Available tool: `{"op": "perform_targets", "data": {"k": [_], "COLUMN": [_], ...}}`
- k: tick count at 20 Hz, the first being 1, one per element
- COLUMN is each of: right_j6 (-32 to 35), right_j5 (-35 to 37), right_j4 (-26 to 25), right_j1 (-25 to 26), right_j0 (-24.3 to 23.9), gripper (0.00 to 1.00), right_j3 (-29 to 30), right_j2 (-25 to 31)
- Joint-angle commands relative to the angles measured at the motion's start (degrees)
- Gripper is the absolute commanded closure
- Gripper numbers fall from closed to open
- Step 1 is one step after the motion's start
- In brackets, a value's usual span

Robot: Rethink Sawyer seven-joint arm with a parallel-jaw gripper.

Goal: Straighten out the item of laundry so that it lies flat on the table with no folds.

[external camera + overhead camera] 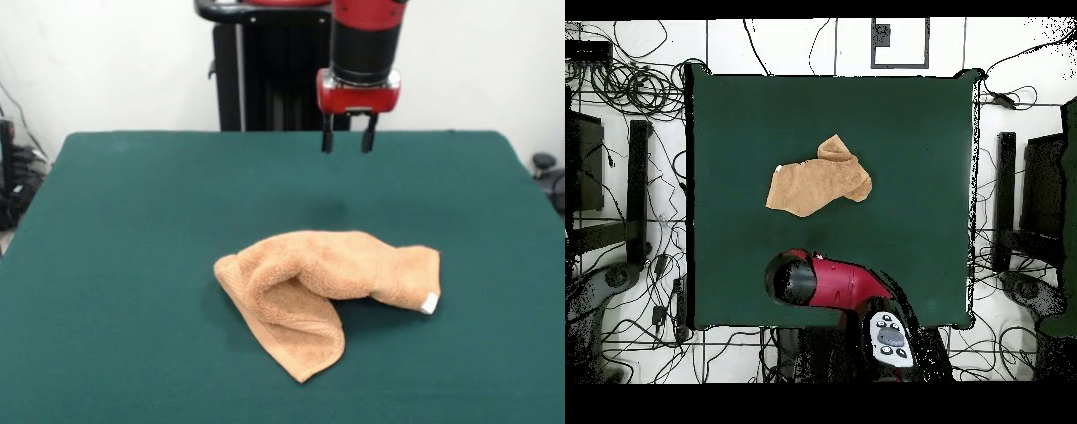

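Lying crumpled near the middle of the dark green felt-covered tabletop [106, 265], the small orange-tan terry-cloth towel [327, 287] is folded over itself, its long axis running across the front view, white tag [429, 303] at the right end. The red-and-black gripper [348, 140] hovers toward the far edge, fingers apart and empty. Judging by this, unfolding hasn't begun; next comes descending onto a loose corner.

From overhead you cannot see the gripper [345, 140]: the arm [827, 282] covers it. The towel [322, 287] folds over itself, hiding its underside and inner layers. The front view's top edge cuts off the arm.
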Motion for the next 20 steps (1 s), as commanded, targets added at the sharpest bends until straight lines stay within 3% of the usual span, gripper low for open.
{"op": "perform_targets", "data": {"k": [1, 7, 20], "right_j6": [4.5, 4.4, 2.3], "right_j5": [9.3, 10.6, 15.3], "right_j4": [1.0, 0.8, 0.4], "right_j1": [1.1, 0.9, 4.9], "right_j0": [0.9, 0.6, 0.3], "gripper": [0.00, 0.00, 0.00], "right_j3": [-7.5, -8.3, -16.3], "right_j2": [6.5, 7.1, 8.9]}}
